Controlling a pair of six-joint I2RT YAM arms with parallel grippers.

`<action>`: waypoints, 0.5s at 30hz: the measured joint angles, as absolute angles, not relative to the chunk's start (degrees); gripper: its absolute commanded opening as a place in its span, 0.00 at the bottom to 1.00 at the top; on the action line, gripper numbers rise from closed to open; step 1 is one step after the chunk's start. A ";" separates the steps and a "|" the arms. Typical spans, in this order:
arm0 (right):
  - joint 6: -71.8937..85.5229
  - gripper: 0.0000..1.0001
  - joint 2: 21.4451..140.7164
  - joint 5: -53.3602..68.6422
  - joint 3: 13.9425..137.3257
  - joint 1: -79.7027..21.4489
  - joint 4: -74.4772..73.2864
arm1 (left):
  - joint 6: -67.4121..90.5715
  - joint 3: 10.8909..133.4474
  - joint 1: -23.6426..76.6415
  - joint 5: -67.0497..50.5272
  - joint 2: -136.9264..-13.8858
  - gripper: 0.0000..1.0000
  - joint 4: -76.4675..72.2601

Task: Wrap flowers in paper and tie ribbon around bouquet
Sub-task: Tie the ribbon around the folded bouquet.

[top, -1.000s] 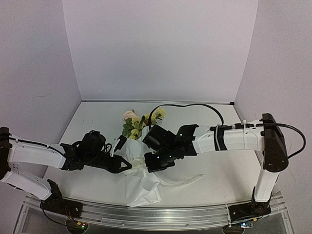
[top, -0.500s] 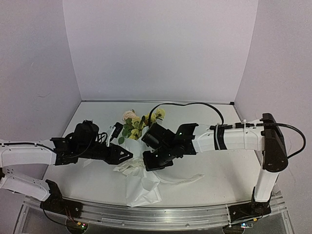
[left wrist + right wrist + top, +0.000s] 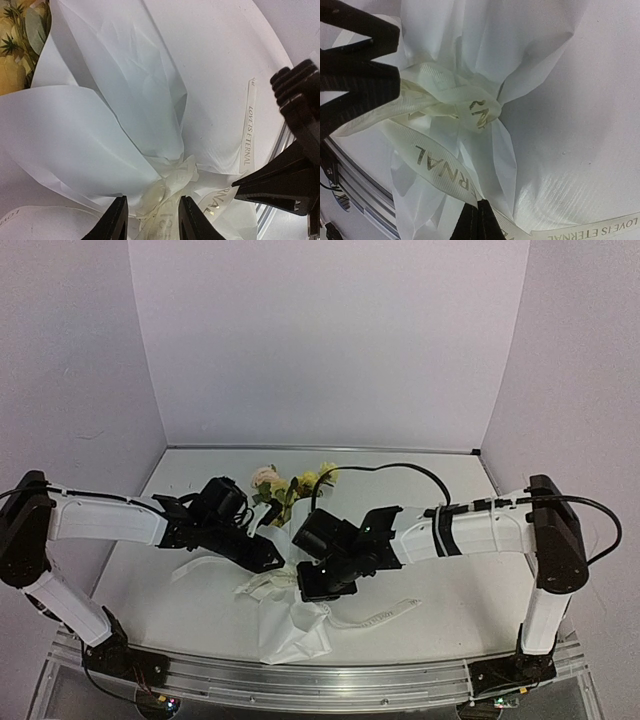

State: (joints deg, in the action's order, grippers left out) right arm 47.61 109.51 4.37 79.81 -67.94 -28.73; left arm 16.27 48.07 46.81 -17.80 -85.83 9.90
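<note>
Tension looks the aim: the right gripper, clamped on a tail of the narrow off-white printed ribbon, draws its knot snug on the creased white paper bouquet lying centre-near, the half-open, empty left gripper straddling it.

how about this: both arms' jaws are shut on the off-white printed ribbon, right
Only the right jaws are shut on the off-white printed ribbon. The left jaws stand open, straddling its knot, as the left wrist view shows.
</note>
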 measured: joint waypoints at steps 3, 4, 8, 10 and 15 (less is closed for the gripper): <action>48.28 0.00 109.51 4.35 79.68 -67.93 -28.02 | 15.20 48.93 46.81 -18.34 -87.11 0.40 10.96; 48.41 0.00 109.51 4.34 79.68 -67.92 -27.67 | 14.85 49.25 46.81 -18.55 -87.45 0.40 11.03; 48.77 0.00 109.51 4.34 79.68 -67.92 -26.92 | 13.93 50.14 46.81 -19.73 -88.07 0.40 11.07; 48.90 0.00 109.51 4.34 79.70 -67.92 -26.77 | 13.59 50.36 46.81 -20.19 -88.40 0.40 11.01; 49.14 0.00 109.51 4.20 79.70 -67.92 -26.61 | 13.27 50.48 46.83 -21.22 -89.04 0.40 11.00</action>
